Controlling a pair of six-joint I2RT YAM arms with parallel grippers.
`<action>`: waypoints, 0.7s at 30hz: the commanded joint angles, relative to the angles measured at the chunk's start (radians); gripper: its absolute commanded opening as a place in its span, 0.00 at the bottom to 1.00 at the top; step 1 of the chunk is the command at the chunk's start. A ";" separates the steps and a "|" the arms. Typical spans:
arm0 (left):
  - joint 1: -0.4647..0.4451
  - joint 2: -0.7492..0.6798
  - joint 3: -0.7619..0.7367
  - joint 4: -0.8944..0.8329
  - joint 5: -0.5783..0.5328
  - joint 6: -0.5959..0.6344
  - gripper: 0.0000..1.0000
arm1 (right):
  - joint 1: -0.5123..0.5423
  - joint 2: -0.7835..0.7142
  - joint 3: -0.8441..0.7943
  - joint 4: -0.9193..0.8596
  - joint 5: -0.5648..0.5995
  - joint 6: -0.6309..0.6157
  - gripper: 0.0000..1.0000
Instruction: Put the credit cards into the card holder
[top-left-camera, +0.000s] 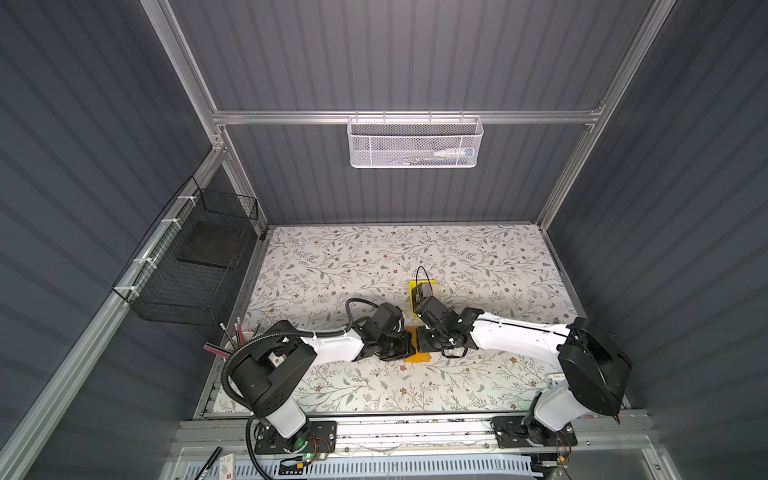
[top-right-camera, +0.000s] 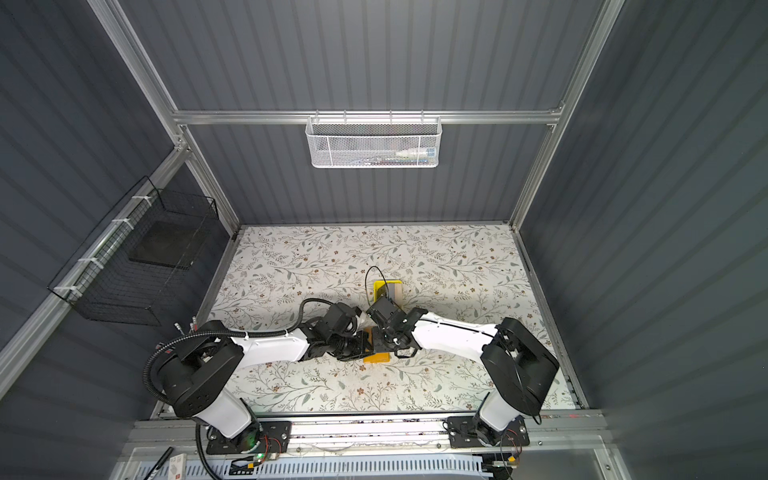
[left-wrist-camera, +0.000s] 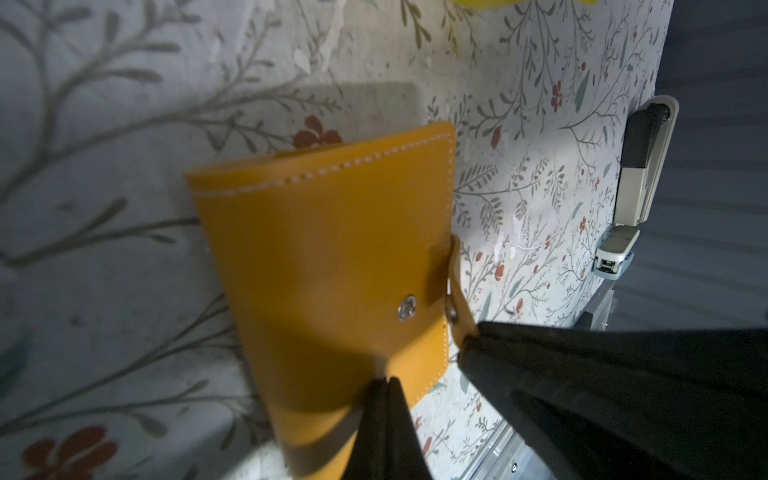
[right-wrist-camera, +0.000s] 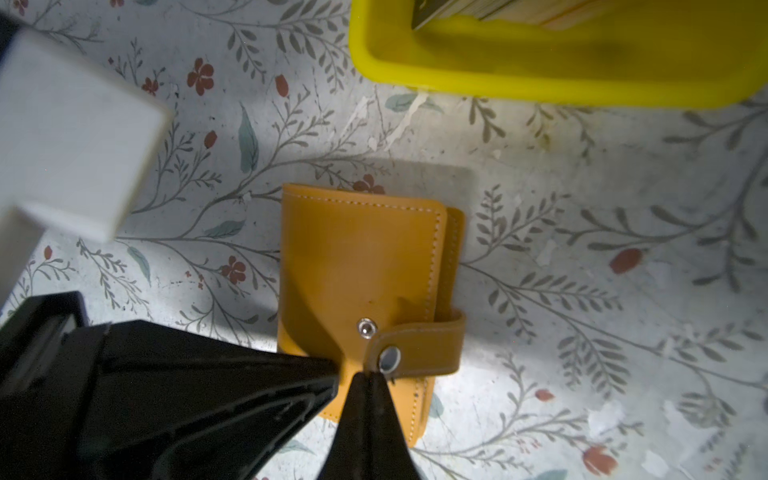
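Mustard leather card holder (right-wrist-camera: 353, 257) lay flat and folded shut around the middle of the desk (top-left-camera: 332, 266), a bit closer to the front edge, mostly hidden under both arms in both top views. Its strap (right-wrist-camera: 428, 345) was unsnapped, so the stud (right-wrist-camera: 367, 328) on the cover was bare. Right gripper (right-wrist-camera: 368, 376) was clenched on the free end of that strap, right by the snap. Left gripper (left-wrist-camera: 387, 380) was closed too, nothing between the fingers, tips pressed on the cover near its edge. Credit cards (right-wrist-camera: 490, 10) sat stacked in a bright yellow tray (right-wrist-camera: 540, 79) just behind the holder, toward the back edge.
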 joint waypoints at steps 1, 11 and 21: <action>-0.004 0.017 -0.040 -0.067 -0.045 -0.007 0.00 | 0.005 0.015 0.027 0.016 -0.025 -0.021 0.01; -0.004 0.004 -0.044 -0.072 -0.047 -0.008 0.00 | 0.005 0.068 0.058 -0.003 -0.021 -0.024 0.00; -0.004 0.000 -0.046 -0.075 -0.049 -0.007 0.00 | 0.004 0.098 0.078 -0.046 -0.006 -0.018 0.00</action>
